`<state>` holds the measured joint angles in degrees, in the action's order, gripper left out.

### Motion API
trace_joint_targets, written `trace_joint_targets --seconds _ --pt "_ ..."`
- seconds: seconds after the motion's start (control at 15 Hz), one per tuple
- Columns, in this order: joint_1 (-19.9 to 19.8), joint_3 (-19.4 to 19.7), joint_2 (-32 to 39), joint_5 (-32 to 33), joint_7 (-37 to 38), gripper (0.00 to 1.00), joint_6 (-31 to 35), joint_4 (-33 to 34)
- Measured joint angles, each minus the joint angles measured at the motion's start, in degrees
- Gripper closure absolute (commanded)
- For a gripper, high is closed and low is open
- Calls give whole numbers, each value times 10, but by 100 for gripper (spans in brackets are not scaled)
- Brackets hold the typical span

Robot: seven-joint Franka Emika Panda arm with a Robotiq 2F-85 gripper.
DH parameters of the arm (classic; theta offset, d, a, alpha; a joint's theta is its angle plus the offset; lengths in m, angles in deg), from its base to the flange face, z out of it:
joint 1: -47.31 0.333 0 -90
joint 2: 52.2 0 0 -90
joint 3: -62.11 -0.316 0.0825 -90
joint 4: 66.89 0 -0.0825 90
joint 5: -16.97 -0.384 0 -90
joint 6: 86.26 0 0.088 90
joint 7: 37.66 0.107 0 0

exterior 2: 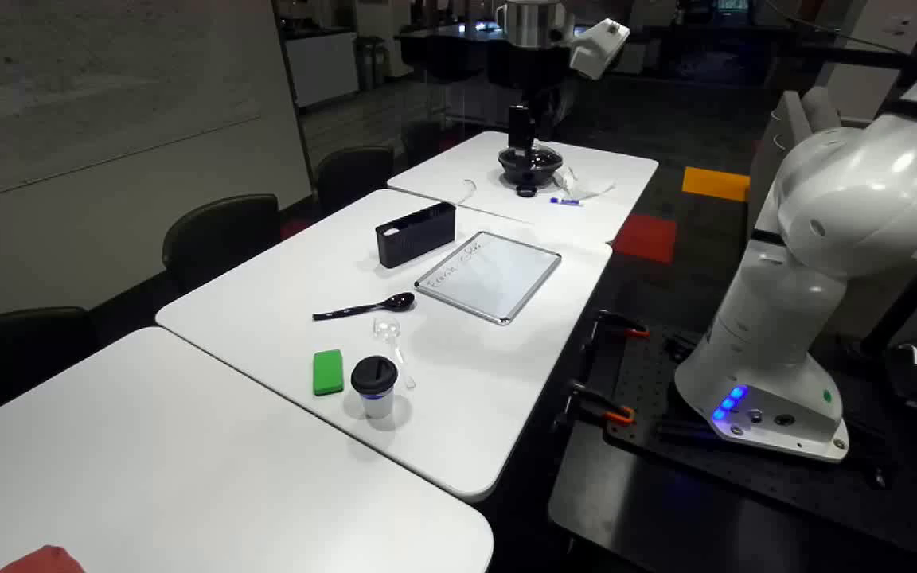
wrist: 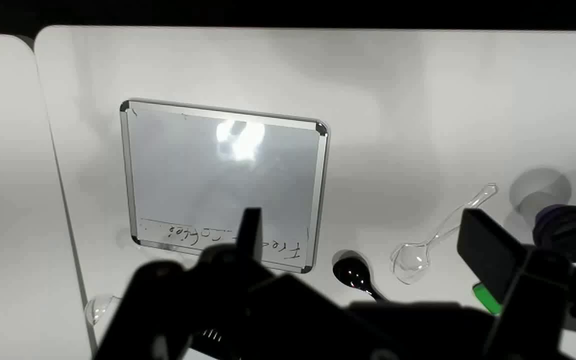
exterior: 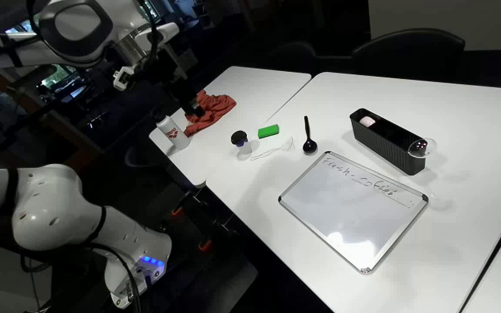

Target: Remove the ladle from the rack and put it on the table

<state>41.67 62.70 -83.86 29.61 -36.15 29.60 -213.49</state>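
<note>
In the rack (exterior: pixel 383 148), seemingly | ladle (exterior: pixel 422 148) | well apart from gripper (wrist: pixel 364 231)

In an exterior view, the camera looks down across the white flat-topped surface (exterior: pixel 331 130); in an exterior view, along it toward the grey-framed white board (exterior 2: pixel 492 274) all views share. The wrist view, close behind the black two-fingered claw (wrist: pixel 360 227), faces nearly downward.

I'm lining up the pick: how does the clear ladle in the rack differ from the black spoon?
The clear ladle is see-through; the black spoon is opaque. The clear ladle's bowl juts past one end of the rack; the black spoon lies on the table. Both have rounded bowls.
</note>
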Motion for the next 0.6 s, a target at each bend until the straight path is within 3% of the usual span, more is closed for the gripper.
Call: trace_joint_targets --seconds 0.6 --pt "0 1 0 0 4 0 0 1"
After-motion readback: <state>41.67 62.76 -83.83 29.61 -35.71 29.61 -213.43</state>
